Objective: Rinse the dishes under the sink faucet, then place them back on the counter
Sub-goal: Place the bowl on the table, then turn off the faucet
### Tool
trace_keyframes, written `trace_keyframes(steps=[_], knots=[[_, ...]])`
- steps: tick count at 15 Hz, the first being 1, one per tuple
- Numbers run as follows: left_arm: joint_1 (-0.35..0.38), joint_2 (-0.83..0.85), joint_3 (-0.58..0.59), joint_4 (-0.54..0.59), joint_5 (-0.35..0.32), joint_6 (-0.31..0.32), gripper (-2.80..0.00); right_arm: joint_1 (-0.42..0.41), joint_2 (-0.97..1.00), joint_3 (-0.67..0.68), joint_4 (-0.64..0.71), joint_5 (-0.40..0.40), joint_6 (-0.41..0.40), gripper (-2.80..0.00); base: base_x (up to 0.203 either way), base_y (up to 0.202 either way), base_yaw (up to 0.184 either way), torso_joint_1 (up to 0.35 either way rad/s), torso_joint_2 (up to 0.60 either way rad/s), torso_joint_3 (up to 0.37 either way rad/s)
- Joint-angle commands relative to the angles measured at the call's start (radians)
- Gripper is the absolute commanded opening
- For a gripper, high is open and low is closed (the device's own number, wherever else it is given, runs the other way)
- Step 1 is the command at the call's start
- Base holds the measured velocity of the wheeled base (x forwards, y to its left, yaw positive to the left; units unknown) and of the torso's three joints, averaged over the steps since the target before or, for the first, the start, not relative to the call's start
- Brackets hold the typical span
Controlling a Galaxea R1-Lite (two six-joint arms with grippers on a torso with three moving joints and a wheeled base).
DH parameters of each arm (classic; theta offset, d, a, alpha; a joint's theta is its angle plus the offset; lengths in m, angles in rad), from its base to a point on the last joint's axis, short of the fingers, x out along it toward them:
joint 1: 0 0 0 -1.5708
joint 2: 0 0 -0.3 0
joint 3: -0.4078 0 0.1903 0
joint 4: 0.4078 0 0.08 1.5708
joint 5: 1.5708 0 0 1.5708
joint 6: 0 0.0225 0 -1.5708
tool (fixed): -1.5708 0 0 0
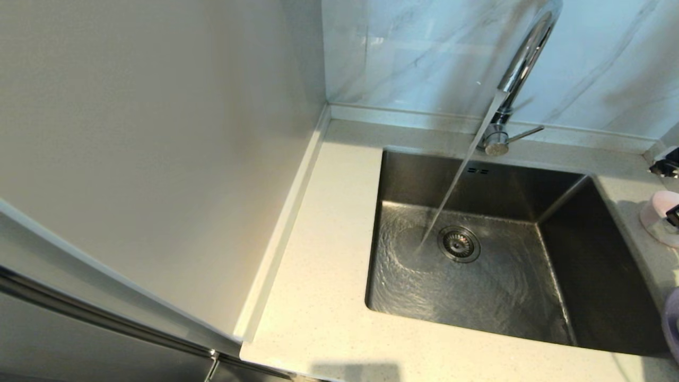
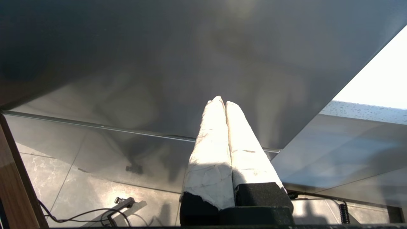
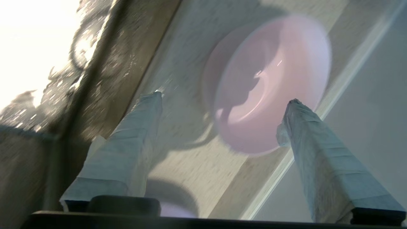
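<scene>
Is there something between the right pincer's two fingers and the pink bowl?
Nothing: in the right wrist view the open right pincer hangs over the pale pink round bowl, only air between.

Head camera looks steeply down on the sink (image 1: 477, 254); right wrist camera hovers close over the counter (image 3: 190, 165); left wrist camera faces a cabinet panel (image 2: 190, 63)

A: Any lettering, brand or number to read anywhere?

B: None. The sink faucet (image 1: 522, 63), the sink (image 1: 573, 249) and the surface (image 1: 318, 297) carry no readable mark.

A: And the pink bowl (image 3: 270, 82) ahead of the right gripper (image 3: 224, 97)?

B: Plain, no label or sign.
</scene>
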Motion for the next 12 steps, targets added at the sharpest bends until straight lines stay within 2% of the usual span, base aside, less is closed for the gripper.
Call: trace_keyframes(steps=[1,4,5,7,11,12], knots=[[0.000,0.000,0.000,0.000,0.000,0.000,-2.80,0.000,-0.053,0.003,0.040,0.002,0.021,0.00,0.000,0.000,0.000,0.000,0.00,0.000],[0.000,0.000,0.000,0.000,0.000,0.000,-2.80,0.000,-0.109,0.007,0.081,0.021,0.095,0.00,0.000,0.000,0.000,0.000,0.00,0.000],[0.000,0.000,0.000,0.000,-0.001,0.000,-2.80,0.000,-0.132,0.008,0.088,0.039,0.121,-2.80,0.000,0.000,0.000,0.000,0.00,0.000],[0.000,0.000,0.000,0.000,0.000,0.000,-2.80,0.000,-0.176,0.014,0.091,0.059,0.151,-2.80,0.000,0.000,0.000,0.000,0.00,0.000],[0.000,0.000,0.000,0.000,0.000,0.000,-2.80,0.000,-0.276,0.076,0.086,0.085,0.155,-2.80,0.000,0.000,0.000,0.000,0.00,0.000],[0.000,0.000,0.000,0.000,0.000,0.000,-2.80,0.000,-0.310,0.109,0.077,0.112,0.156,-2.80,0.000,0.000,0.000,0.000,0.00,0.000]])
